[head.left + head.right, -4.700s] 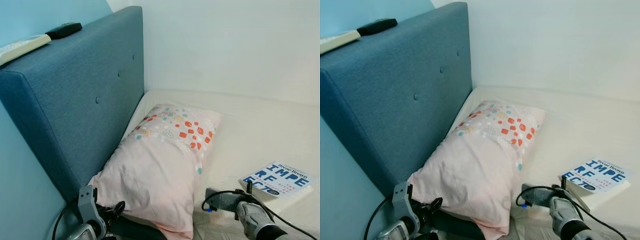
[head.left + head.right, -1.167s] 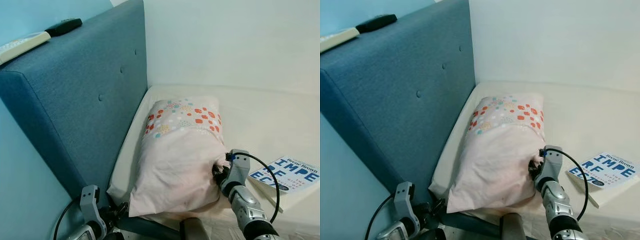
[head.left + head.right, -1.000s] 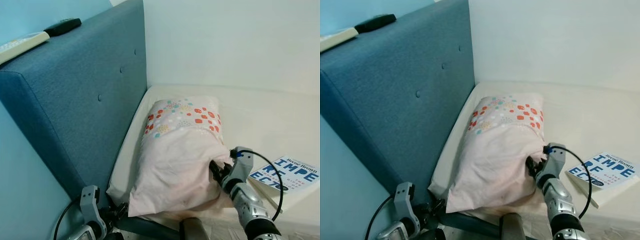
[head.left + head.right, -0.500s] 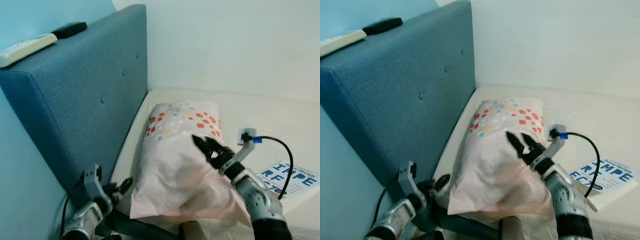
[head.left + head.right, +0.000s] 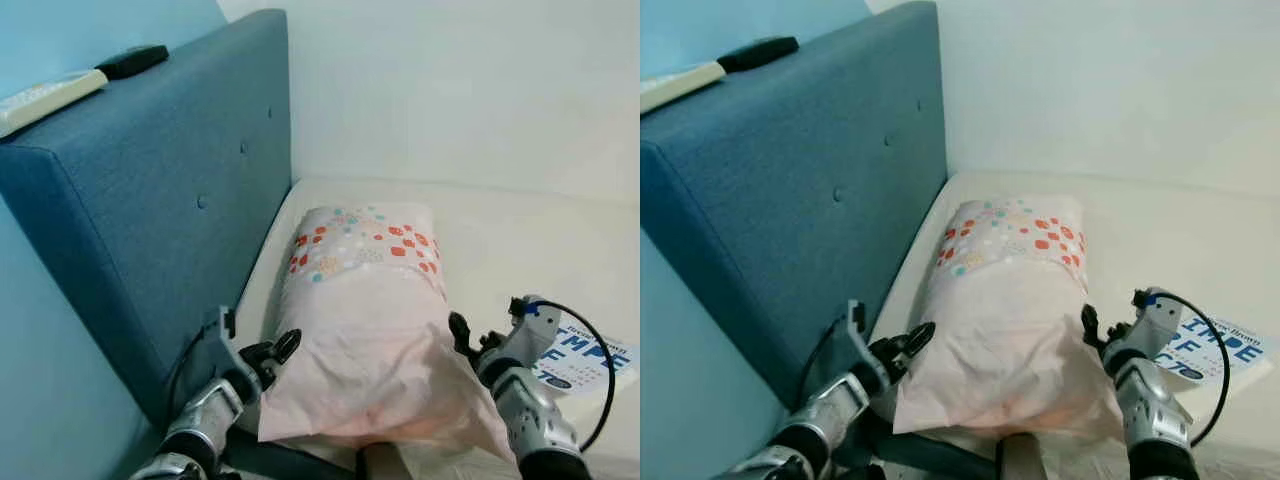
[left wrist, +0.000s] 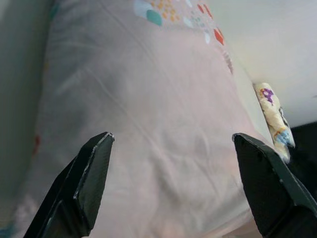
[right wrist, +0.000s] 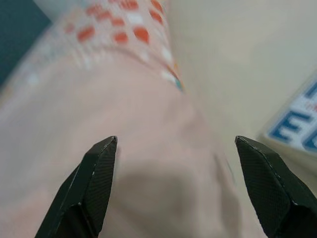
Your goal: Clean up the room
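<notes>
Since a few seconds ago the pillow (image 5: pixel 365 325) has been swung off the headboard (image 5: pixel 150 200) and now lies lengthwise down the mattress (image 5: pixel 520 230), and the right pincer (image 5: pixel 470 340), which had pinched its right edge, has let go. Both pincers are released now, fingers spread wide: the left pincer (image 5: pixel 272 355) sits at the pillow's near left corner, the right one just beside its right edge, each wrist view looking straight onto pink fabric between the open fingers.

The pillow seems squared up but its near end hangs at the bed's front edge. To finish well, I'd want both pincers to push it evenly toward the wall, patterned end first, low and flat so the soft cover doesn't bunch or fold under.

Room is tight on the left, where a narrow strip of mattress separates pillow and headboard. On the right, the book (image 5: pixel 585 358) lies near the right pincer, close to the bed's edge, so a careless sweep might knock it off. Beyond the pillow the mattress is open up to the wall. Two remotes (image 5: pixel 60 85) rest on top of the headboard, well apart from the work.
</notes>
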{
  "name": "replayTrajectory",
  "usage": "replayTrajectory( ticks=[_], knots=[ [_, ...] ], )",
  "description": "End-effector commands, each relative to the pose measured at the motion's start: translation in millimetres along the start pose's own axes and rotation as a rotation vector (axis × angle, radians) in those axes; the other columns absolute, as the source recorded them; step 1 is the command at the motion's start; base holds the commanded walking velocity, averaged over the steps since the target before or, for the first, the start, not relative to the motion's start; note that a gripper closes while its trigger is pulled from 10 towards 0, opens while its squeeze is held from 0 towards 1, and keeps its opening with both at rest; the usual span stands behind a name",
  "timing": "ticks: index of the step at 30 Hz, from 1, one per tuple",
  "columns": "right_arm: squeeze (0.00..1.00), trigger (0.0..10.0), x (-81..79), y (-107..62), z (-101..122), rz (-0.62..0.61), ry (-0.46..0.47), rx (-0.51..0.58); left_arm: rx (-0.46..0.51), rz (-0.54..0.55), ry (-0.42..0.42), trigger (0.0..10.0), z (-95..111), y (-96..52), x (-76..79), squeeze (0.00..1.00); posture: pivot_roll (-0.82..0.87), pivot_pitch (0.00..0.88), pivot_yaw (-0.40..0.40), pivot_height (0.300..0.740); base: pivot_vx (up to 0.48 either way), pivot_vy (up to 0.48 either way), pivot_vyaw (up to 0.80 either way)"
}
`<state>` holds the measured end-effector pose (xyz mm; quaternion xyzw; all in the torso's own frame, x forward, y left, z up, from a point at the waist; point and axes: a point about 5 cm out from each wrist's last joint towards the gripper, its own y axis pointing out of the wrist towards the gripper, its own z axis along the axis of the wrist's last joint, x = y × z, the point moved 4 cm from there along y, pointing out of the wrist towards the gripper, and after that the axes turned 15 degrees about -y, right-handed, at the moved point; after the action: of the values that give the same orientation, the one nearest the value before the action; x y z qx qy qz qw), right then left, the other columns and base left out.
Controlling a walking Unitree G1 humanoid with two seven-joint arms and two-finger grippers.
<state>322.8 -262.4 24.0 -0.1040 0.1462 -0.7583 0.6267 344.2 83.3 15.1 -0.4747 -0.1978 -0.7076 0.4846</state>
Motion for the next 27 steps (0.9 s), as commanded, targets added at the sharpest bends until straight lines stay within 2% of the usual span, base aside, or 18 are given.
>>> replayTrajectory(
  ticks=[1,4,6,9,10,12,17,18,19,24,27],
  knots=[
    [0.00,10.0,-7.9,-10.3,-15.1,0.000,-0.018,-0.007,-0.021,-0.001,0.016,10.0,-0.9,9.1,10.3,1.00,-0.23,0.000,0.042,0.611,0.000,0.000,0.00],
    [0.00,10.0,-11.0,-15.2,-18.8,0.005,-0.022,-0.005,-0.026,-0.010,0.028,10.0,0.8,12.6,15.2,1.00,-0.23,0.000,0.045,0.611,0.000,0.000,0.00],
    [0.00,10.0,-20.0,-24.8,-25.1,0.032,-0.035,-0.002,-0.025,-0.011,0.064,10.0,7.4,18.1,22.2,1.00,-0.25,0.016,0.057,0.611,0.000,0.000,0.00],
    [0.00,10.0,-50.2,-46.6,-31.6,0.146,-0.017,0.030,0.013,0.019,0.120,10.0,30.4,27.5,32.8,1.00,-0.27,0.064,0.089,0.611,0.000,0.000,0.00],
    [0.00,10.0,-50.2,-46.6,-31.6,0.146,-0.017,0.030,0.013,0.019,0.120,10.0,30.4,27.5,32.8,1.00,-0.27,0.064,0.089,0.611,0.000,0.000,0.00],
    [0.00,10.0,-72.8,-63.7,-35.1,0.225,-0.002,0.047,0.034,0.044,0.165,10.0,45.2,33.6,41.1,1.00,-0.29,0.115,0.117,0.611,0.000,0.000,0.00],
    [0.00,10.0,-86.2,-78.7,-38.9,0.251,0.000,0.046,0.041,0.071,0.207,10.0,53.7,37.7,46.8,1.00,-0.29,0.147,0.131,0.611,0.000,0.000,-0.32],
    [0.00,10.0,-87.4,-82.9,-41.2,0.247,-0.001,0.042,0.038,0.084,0.221,10.0,54.5,38.6,47.3,0.56,-0.30,0.168,0.145,0.611,0.000,0.000,-0.68],
    [0.00,10.0,-87.6,-87.6,-43.2,0.238,0.005,0.038,0.037,0.097,0.234,10.0,55.0,39.4,47.6,0.00,-0.30,0.185,0.152,0.611,0.000,0.000,-0.68],
    [0.00,10.0,-84.7,-98.7,-44.5,0.212,0.017,0.039,0.031,0.135,0.250,10.0,53.3,39.9,45.2,0.00,-0.31,0.219,0.165,0.611,0.000,0.000,-0.41],
    [0.00,10.0,-82.0,-111.7,-43.6,0.199,0.026,0.032,0.035,0.229,0.261,10.0,50.0,37.4,34.1,0.00,-0.32,0.257,0.169,0.611,0.000,0.000,0.00]
  ],
)
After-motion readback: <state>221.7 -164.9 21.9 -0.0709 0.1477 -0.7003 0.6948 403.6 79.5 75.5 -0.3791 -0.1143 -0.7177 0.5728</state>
